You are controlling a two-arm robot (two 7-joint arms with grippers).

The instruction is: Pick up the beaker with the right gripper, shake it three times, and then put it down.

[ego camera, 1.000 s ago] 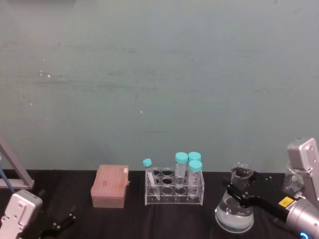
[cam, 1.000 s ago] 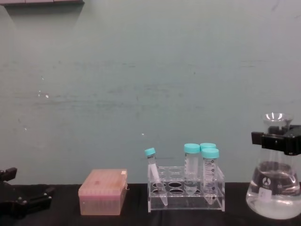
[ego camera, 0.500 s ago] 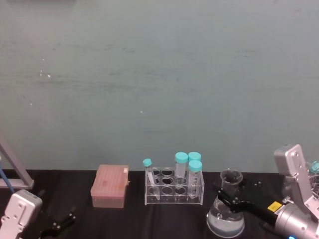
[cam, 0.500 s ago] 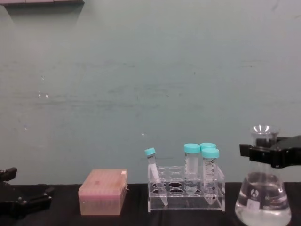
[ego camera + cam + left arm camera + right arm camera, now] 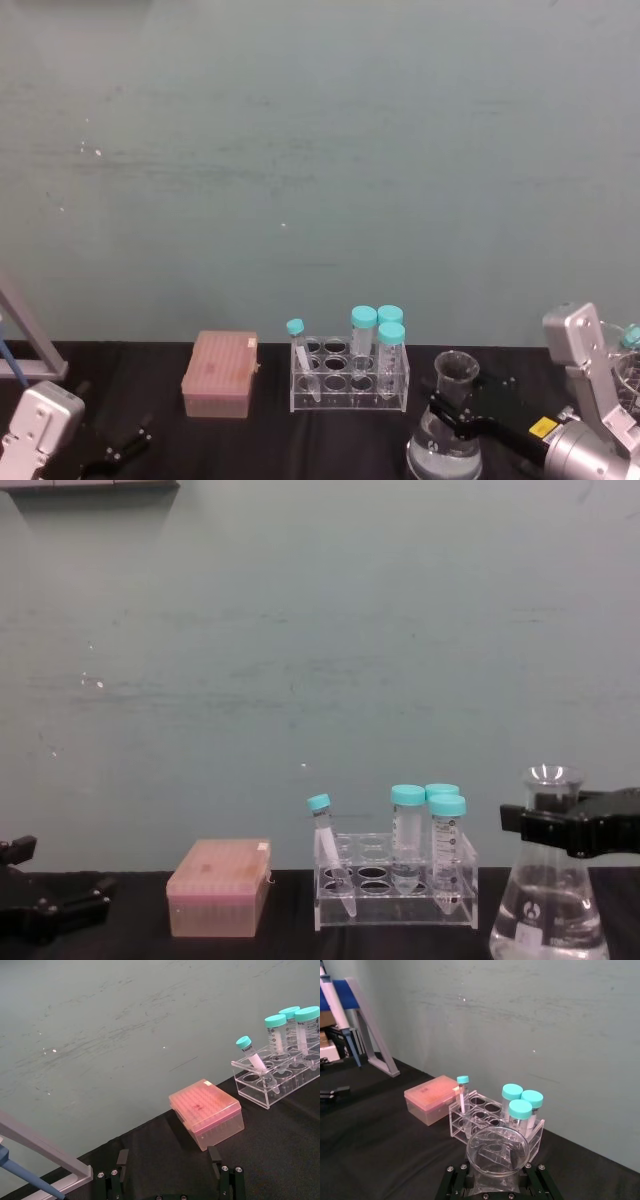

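The beaker [image 5: 548, 912], a clear conical flask with liquid in its wide base, stands upright right of the tube rack. My right gripper [image 5: 545, 826] is shut on its neck just under the flared rim. From the head view the beaker [image 5: 446, 428] is at the lower right with the right gripper [image 5: 457, 415] on it. Its round rim [image 5: 497, 1151] sits between the black fingers [image 5: 456, 1180] in the right wrist view. The base runs to the bottom edge of the chest view, so I cannot tell if it touches the table. My left gripper [image 5: 168, 1175] is parked open at the far left.
A clear tube rack [image 5: 395, 890] with several blue-capped tubes stands just left of the beaker. A pink tip box [image 5: 218, 887] lies further left. A pipette stand [image 5: 367, 1045] is at the table's left end. The green wall is close behind.
The right gripper has carried the beaker down and to the left, closer to the tube rack. The left arm has not moved.
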